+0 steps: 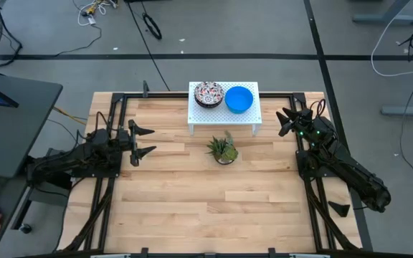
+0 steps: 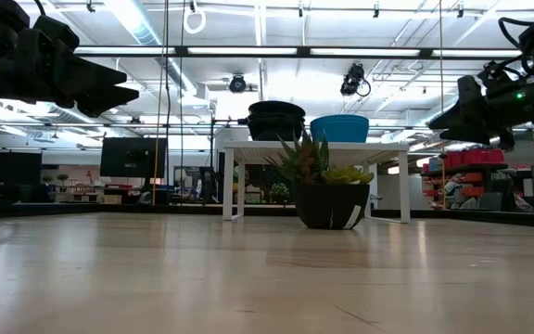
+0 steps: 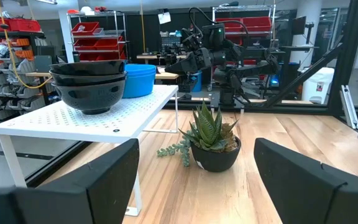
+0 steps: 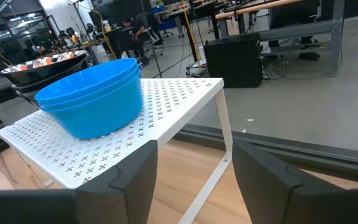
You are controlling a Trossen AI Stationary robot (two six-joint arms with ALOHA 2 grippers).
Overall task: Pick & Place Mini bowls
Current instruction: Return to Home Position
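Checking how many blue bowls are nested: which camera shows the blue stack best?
The right wrist view: the blue stack fills it, stacked rims visible. The high view shows only its top; the low view and left wrist view show it small, partly hidden.

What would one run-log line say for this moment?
blue bowls: stacked on white shelf | patterned bowls: stacked beside | left hand: open, empty | right hand: open, empty

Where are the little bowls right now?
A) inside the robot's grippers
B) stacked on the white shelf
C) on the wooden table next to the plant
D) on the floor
B: the blue bowls and the patterned bowls sit in two stacks on the white shelf, behind the plant; both grippers are empty.
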